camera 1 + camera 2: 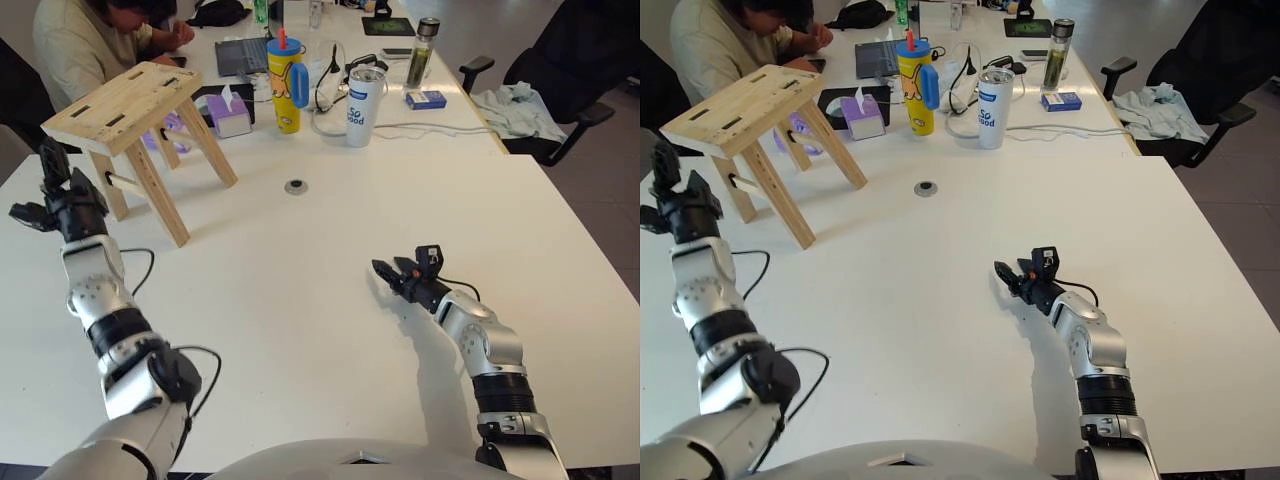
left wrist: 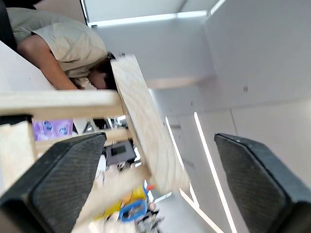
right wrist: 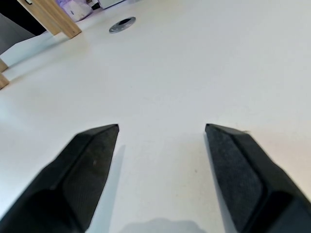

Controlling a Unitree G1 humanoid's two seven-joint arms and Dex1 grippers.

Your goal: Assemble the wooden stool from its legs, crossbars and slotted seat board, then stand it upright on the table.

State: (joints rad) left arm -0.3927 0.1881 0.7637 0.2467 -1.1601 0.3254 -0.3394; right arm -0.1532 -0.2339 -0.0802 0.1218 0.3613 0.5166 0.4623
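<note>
The wooden stool (image 1: 140, 120) stands upright on its legs at the far left of the white table (image 1: 330, 330), its slotted seat board (image 1: 125, 103) on top and a crossbar (image 1: 128, 183) between the legs. My left gripper (image 1: 55, 190) is raised just left of the stool, open and holding nothing; in the left wrist view the seat board (image 2: 146, 141) shows close between the spread fingers (image 2: 58, 184). My right gripper (image 1: 392, 272) rests low over the table's middle right, open and empty, with both fingers (image 3: 82, 165) apart over bare tabletop.
A round cable grommet (image 1: 295, 187) sits in the table behind the right gripper. At the back stand a yellow cup (image 1: 285, 85), a white tumbler (image 1: 364, 105), a tissue box (image 1: 228, 112), a laptop and cables. A person sits behind the stool.
</note>
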